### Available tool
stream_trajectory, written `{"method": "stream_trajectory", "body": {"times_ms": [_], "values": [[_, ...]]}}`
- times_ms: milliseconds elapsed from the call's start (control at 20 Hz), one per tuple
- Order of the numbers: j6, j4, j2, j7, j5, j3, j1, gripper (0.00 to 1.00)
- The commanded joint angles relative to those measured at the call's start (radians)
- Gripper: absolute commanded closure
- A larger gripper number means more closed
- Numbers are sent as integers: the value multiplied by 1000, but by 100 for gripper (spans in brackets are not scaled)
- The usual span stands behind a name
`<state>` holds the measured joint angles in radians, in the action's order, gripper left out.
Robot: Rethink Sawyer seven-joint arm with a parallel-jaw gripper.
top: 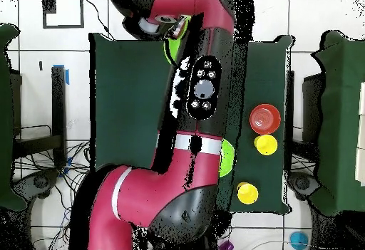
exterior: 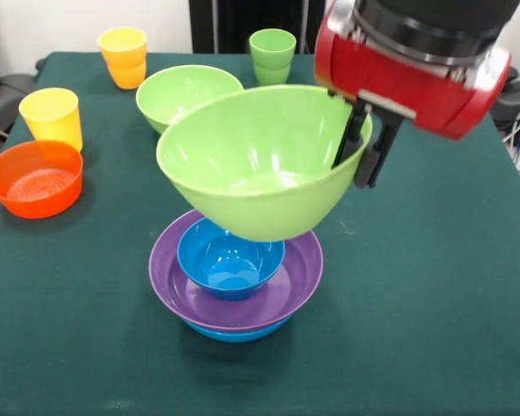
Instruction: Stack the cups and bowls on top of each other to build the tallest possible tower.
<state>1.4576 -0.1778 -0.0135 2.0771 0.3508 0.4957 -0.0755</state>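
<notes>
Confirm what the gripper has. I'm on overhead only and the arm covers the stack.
Observer: The gripper pinches the rim of a large light green bowl, with one of the fingers outside and the other inside.
Operator: Level?
Observer: No, it is tilted, with its opening leaning to the left in the front view.
Operator: What's under it?
Observer: The tower: a small blue bowl sits in the purple bowl, which sits in the large blue bowl. I cannot tell whether the held bowl touches them.
</notes>
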Motion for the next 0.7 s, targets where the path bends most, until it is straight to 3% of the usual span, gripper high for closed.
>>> {"method": "stream_trajectory", "body": {"times_ms": [50, 350, 450, 700], "values": [[9, 11, 50, -306, -17, -32, -14, 100], [-3, -21, 39, -322, -39, -40, -10, 100], [13, 8, 50, -332, -26, -24, -21, 100], [-34, -46, 37, -363, -57, -54, -26, 100]]}}
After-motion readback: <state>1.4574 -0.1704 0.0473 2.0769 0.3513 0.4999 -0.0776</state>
